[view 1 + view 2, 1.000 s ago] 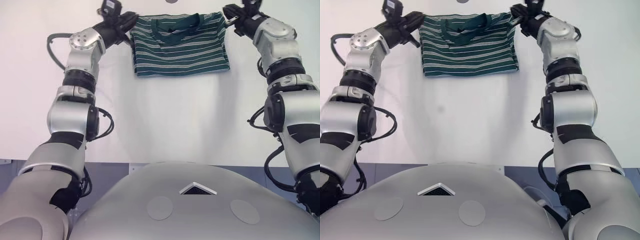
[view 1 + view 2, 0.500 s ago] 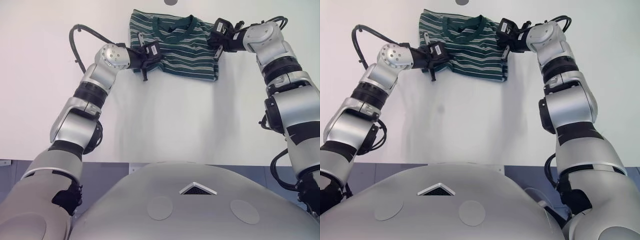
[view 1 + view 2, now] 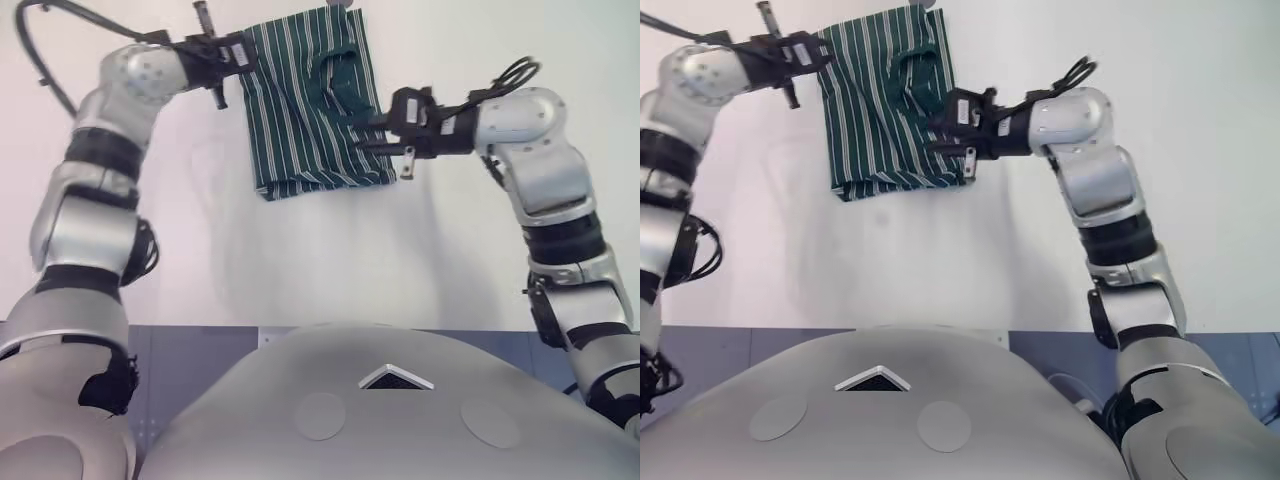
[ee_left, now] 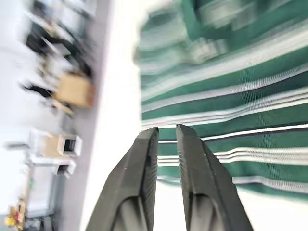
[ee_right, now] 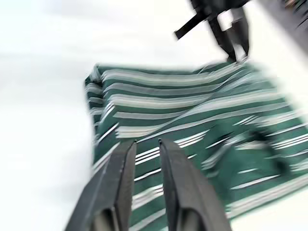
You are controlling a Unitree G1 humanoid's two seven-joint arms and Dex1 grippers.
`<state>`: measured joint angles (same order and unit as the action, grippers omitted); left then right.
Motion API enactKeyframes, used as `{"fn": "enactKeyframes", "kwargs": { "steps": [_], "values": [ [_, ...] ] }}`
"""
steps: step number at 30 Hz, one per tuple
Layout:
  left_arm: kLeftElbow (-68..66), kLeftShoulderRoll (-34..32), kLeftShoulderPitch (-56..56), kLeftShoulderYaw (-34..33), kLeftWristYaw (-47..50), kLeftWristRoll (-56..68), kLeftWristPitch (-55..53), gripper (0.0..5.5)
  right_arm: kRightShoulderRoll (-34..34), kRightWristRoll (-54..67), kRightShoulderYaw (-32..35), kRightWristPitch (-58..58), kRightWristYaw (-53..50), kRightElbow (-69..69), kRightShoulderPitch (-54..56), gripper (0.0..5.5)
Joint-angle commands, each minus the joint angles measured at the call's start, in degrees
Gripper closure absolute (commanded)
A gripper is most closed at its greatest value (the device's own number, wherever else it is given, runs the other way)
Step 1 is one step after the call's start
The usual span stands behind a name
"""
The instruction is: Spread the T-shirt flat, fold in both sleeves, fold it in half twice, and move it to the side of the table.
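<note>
A dark green cotton T-shirt with thin white stripes point(image 3: 310, 110) lies folded into a rough rectangle on the white desk point(image 3: 300, 260), toward the desk's far edge and a little left of its middle. It is turned so that the stripes run from the far edge toward the near edge, and its neckline sits on the right half of the fold, close to the far end. The cloth is mostly flat, with some rumpling around the collar and a slightly uneven near hem. The left end effector point(image 3: 245, 55) is at the shirt's far left corner, its tips touching the folded edge there; its 2 fingers point(image 4: 149, 144) are drawn close together, clenched with a thin slit between them, and whether any cloth is pinched in that slit cannot be told. The right end effector point(image 3: 362, 133) meets the shirt's right edge nearer its near end, resting over the striped fabric, its 2 fingers point(image 5: 122, 163) likewise clenched to a narrow slit above the cloth.
</note>
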<state>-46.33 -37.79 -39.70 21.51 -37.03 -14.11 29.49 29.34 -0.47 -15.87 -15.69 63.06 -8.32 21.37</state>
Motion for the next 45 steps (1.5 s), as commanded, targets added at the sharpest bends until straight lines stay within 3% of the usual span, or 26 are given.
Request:
{"fn": "enactKeyframes", "kwargs": {
  "steps": [1,3,6,10,16,21,25,26,30,32,35,39,45],
  "values": [
    [15.69,-9.82,19.40,-3.55,-4.32,4.04,4.12,4.15,12.08,-8.87,-0.33,24.99,-3.41,11.11,-7.15,3.82],
    [22.08,-12.02,26.66,-5.43,-4.27,5.36,4.22,3.98,13.75,-10.85,-1.17,34.50,-5.47,18.32,-8.81,3.46],
    [27.11,-11.79,31.61,-5.52,-5.05,4.86,2.55,3.98,11.47,-12.79,-2.46,41.36,-9.64,24.20,-8.64,3.42],
    [25.65,-9.78,33.92,-2.18,-4.29,-0.57,5.77,3.98,6.19,-15.10,-5.01,45.05,-14.97,27.04,-7.13,3.42],
    [29.63,-6.53,34.93,-1.59,-4.92,2.09,6.10,3.98,2.91,-18.95,-8.48,47.49,-18.35,30.14,-4.89,3.42],
    [31.14,-6.05,34.19,-0.37,-5.04,-0.64,7.69,3.98,3.38,-19.86,-10.41,48.57,-17.90,32.21,-3.63,4.37],
    [30.33,-5.15,33.53,2.17,-7.58,-1.89,5.19,4.72,3.77,-18.66,-10.96,47.53,-16.29,32.41,-3.04,5.19],
    [31.14,-5.25,34.09,2.80,-10.18,-0.36,2.04,4.93,4.04,-17.43,-10.97,46.28,-14.63,31.61,-3.36,5.42],
    [48.25,-11.24,41.83,3.19,-28.96,25.13,-31.10,5.48,8.32,-2.26,-9.80,27.80,0.12,16.85,-8.22,5.50],
    [54.71,-14.05,44.40,0.53,-31.02,35.98,-41.01,5.49,15.85,13.53,-9.14,10.21,8.62,0.34,-11.85,5.50],
    [59.05,-15.81,44.74,-5.75,-31.95,48.06,-51.45,5.49,19.13,34.57,-3.65,-9.67,10.64,-12.24,-10.64,5.50],
    [55.50,-13.58,40.17,-12.73,-29.70,53.25,-57.94,5.49,10.50,43.61,2.23,-21.79,1.64,-6.07,-0.19,5.50],
    [38.08,-0.19,27.30,-15.82,-14.53,45.90,-57.82,5.49,0.49,32.43,0.17,-21.25,-6.45,19.75,10.16,5.50]
  ]
}}
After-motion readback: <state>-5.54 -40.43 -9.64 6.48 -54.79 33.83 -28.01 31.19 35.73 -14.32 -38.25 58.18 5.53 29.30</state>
